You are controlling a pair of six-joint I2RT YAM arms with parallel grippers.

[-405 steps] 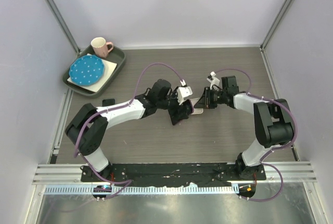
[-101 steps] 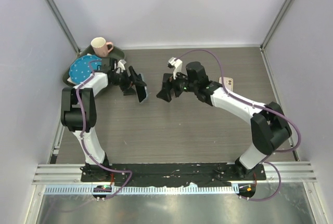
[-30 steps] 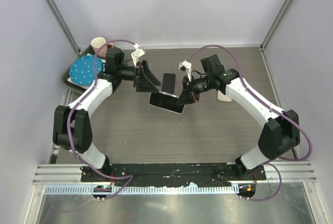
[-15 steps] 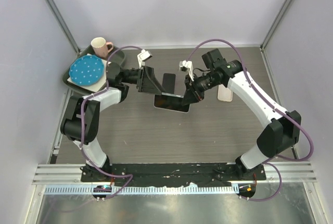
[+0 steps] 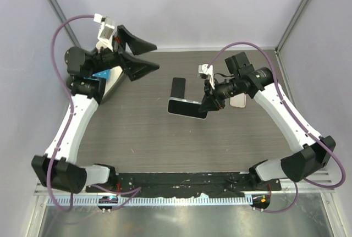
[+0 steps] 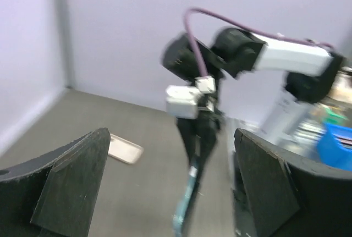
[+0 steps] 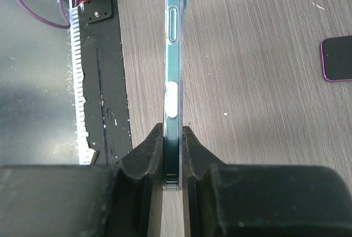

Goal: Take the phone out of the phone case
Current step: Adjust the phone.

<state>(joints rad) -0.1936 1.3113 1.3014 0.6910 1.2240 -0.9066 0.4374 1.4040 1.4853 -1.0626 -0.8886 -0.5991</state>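
My right gripper [image 5: 208,105] is shut on the short end of a dark phone with a teal edge [image 5: 184,108] and holds it level above the table's middle. In the right wrist view the phone [image 7: 173,55] stands edge-on between the fingers, side buttons showing. I cannot tell whether it is bare or cased. A second dark slab with a purple rim [image 5: 177,88] lies flat just beyond it and shows at the right of the right wrist view [image 7: 336,58]. My left gripper [image 5: 157,56] is open, empty and raised high at the far left. It looks across at the held phone [image 6: 187,198].
A beige phone-sized slab [image 5: 238,100] lies on the table beside the right arm and also shows in the left wrist view [image 6: 125,149]. A tray with a blue plate [image 5: 113,83] sits at the far left, mostly hidden by the left arm. Walls enclose three sides.
My left arm has lifted up and swung back to the far left, away from the phone, jaws still open. My right gripper has drifted slightly right with the phone.
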